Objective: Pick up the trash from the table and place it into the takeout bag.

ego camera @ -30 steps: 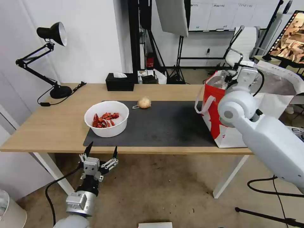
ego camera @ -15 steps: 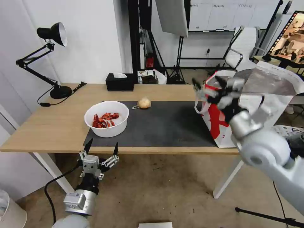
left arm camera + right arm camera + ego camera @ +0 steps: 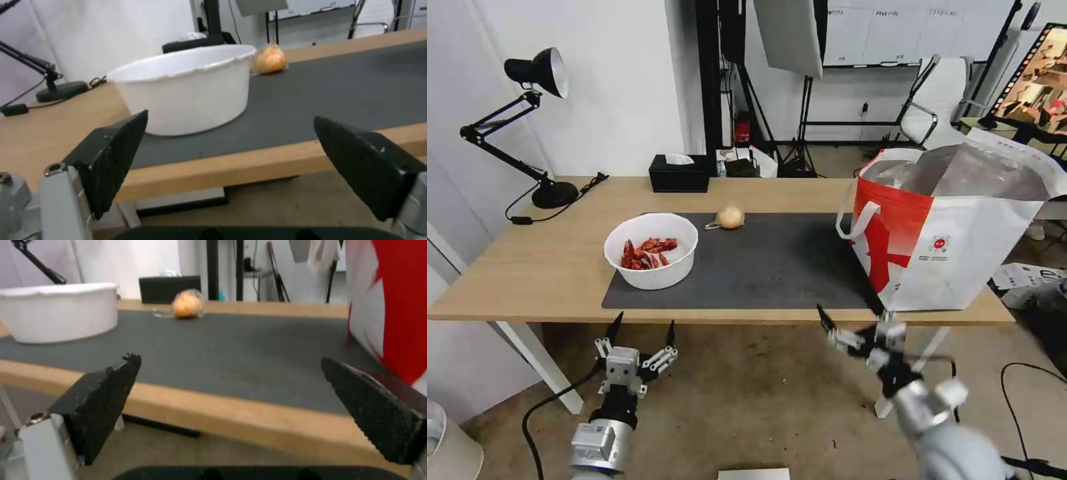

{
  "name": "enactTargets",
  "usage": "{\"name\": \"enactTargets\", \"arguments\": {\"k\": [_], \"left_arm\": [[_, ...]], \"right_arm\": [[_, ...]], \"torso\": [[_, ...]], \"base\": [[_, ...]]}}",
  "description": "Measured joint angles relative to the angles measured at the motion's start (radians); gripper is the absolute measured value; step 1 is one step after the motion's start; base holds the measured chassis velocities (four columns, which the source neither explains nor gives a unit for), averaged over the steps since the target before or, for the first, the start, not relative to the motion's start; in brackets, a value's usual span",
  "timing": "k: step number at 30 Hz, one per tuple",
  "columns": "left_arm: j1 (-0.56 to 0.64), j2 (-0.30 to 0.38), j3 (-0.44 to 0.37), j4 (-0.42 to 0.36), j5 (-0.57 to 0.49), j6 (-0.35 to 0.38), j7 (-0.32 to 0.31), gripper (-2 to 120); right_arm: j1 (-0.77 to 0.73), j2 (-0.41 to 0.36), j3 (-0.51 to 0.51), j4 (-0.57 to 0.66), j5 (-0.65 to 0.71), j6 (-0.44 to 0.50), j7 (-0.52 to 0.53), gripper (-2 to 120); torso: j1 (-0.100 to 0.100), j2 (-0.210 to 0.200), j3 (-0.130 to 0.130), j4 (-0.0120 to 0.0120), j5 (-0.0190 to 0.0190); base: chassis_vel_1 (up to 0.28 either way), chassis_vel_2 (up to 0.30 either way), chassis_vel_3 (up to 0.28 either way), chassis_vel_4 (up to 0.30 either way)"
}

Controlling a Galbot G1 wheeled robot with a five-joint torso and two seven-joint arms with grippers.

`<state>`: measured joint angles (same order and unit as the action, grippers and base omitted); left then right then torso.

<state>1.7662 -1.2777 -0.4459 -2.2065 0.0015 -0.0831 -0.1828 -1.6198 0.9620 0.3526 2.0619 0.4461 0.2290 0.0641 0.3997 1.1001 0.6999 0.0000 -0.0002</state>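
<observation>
- Two pieces of trash lie on the table (image 3: 547, 267) in the head view: the white bowl (image 3: 652, 259) with red crayfish shells at centre-left on the dark mat (image 3: 774, 267), and the beige lump (image 3: 730, 216) to the right of it, a little farther back, at the mat's far edge.
- The takeout bag (image 3: 954, 247) stands at the right of the frame, mouth open, foil lining showing, its near corner close to the table's front edge.
- Risk one, as I judge it: the bowl is wide and its wall thin and wavy at the rim. If I pinch only the rim, it may flex and tip, spilling shells onto the mat.
- Risk two: the lump looks round and may roll away if one finger reaches it before the other.
- Risk three: the bag is light and near the edge. A bump from my right arm could shove it off or fold the mouth shut.
- Risk four: both my grippers hang only a little above tabletop height, so reaching forward too low could strike the table's front edge.
- My left gripper (image 3: 642, 327) is at lower left of the head view, in front of the table below the bowl. Its fingers (image 3: 116, 156) are spread wide and grip nothing, touching nothing.
- My right gripper (image 3: 854, 327) is at lower centre-right, in front of the table edge near the bag. Its fingers (image 3: 103, 400) are likewise spread wide, empty, with the mat and bag beyond them.
</observation>
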Motion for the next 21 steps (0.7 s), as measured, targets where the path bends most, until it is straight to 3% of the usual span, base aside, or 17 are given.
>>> {"name": "enactTargets", "arguments": {"k": [16,21], "left_arm": [[-0.01,0.0,0.009,0.022,0.001,0.002,0.004,100],[-0.029,0.01,0.019,0.026,-0.005,0.003,0.005,100]], "right_arm": [[0.04,0.001,-0.029,-0.023,0.004,-0.013,0.013,100],[0.117,-0.026,-0.07,-0.018,0.052,-0.054,0.016,100]], "torso": [[0.0,0.0,0.0,0.0,0.0002],[0.0,0.0,0.0,-0.0003,0.0002]], "base": [[0.0,0.0,0.0,0.0],[0.0,0.0,0.0,0.0]]}}
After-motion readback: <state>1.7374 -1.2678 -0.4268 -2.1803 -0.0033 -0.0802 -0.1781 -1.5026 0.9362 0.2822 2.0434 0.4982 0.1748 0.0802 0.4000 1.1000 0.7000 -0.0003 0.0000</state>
